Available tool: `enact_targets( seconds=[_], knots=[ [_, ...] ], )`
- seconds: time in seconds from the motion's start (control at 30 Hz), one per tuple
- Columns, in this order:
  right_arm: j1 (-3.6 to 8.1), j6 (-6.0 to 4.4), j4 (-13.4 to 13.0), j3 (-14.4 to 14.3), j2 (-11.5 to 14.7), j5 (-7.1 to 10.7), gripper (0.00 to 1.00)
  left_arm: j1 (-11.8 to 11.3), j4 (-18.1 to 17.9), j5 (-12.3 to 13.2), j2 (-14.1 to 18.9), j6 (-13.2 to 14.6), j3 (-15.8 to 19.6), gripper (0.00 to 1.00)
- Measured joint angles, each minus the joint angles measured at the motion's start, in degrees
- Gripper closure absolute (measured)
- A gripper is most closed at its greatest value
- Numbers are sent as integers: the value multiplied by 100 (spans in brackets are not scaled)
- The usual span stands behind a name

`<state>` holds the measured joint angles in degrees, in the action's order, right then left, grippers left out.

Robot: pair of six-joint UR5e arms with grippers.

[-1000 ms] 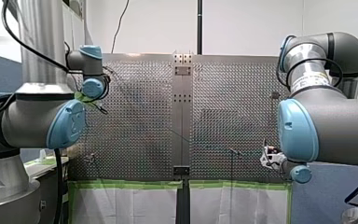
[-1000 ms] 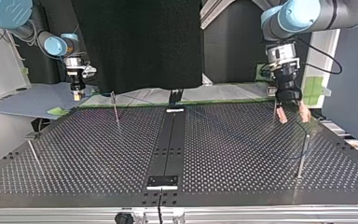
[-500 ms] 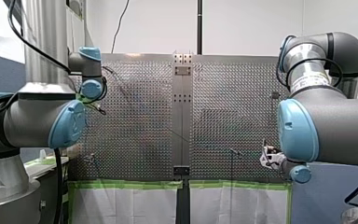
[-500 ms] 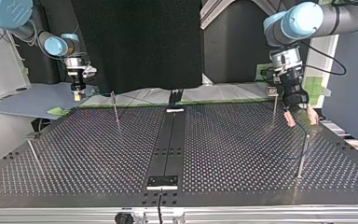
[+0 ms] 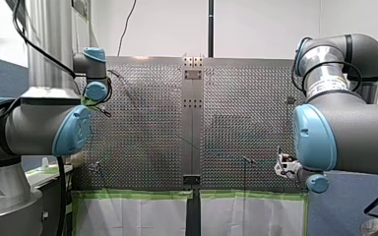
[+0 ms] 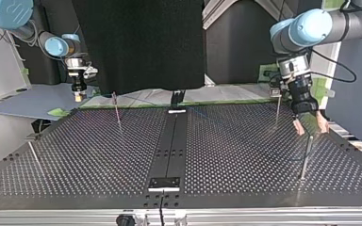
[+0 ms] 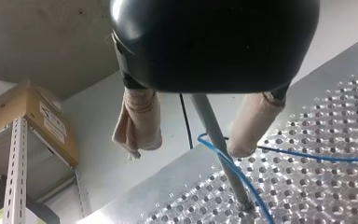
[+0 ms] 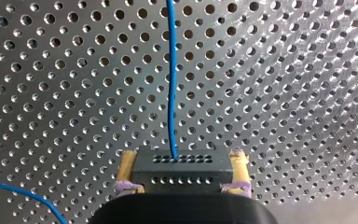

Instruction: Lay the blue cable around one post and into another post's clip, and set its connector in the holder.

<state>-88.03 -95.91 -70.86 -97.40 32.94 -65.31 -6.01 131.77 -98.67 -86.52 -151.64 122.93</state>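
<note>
1. Cable [image 8: 171,84] leaves connector [image 8: 179,170], crosses counter [image 6: 99,155] and bends round post [image 7: 228,172] at the top view's right.
2. Right hand [image 8: 182,158] is clamped on connector, at cable's end, likely to keep the line taut.
3. Left hand [image 7: 196,135] is spread and empty, straddling the post, with cable just below its pads. Probably guiding the loop.

shiny metal table [image 8: 284,70], smooth blue cable [image 8: 171,70], matt dark connector [image 8: 179,170], rough cloth pads [image 7: 137,121] on left claw [image 7: 189,147]

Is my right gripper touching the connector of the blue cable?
Touching. The right wrist view shows the dark connector pressed between the right gripper's two yellow pads, with no gap on either side.
</note>
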Motion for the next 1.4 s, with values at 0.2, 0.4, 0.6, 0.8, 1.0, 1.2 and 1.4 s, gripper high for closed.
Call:
enact_targets(
  seconds=[0.2,0.4,0.6,0.8,1.0,1.2,1.4],
  knots=[
    [0,3,-2,1,1,0,100,-30,8,34,-272,-132,-165,0],
    [-2,8,-1,-1,1,0,100,-126,79,-79,-364,-134,-361,0],
    [-3,8,1,-1,0,-4,100,-200,296,-88,-478,-56,-648,0],
    [-13,14,14,-2,0,-8,100,-203,427,48,-669,54,-882,0],
    [-21,17,21,-2,0,-18,100,-219,513,62,-853,53,-1129,0],
    [-25,17,32,-2,0,-29,100,-277,586,28,-967,56,-1262,0],
    [-11,10,31,-1,2,-35,100,-390,588,12,-1000,16,-1274,0]
  ],
)
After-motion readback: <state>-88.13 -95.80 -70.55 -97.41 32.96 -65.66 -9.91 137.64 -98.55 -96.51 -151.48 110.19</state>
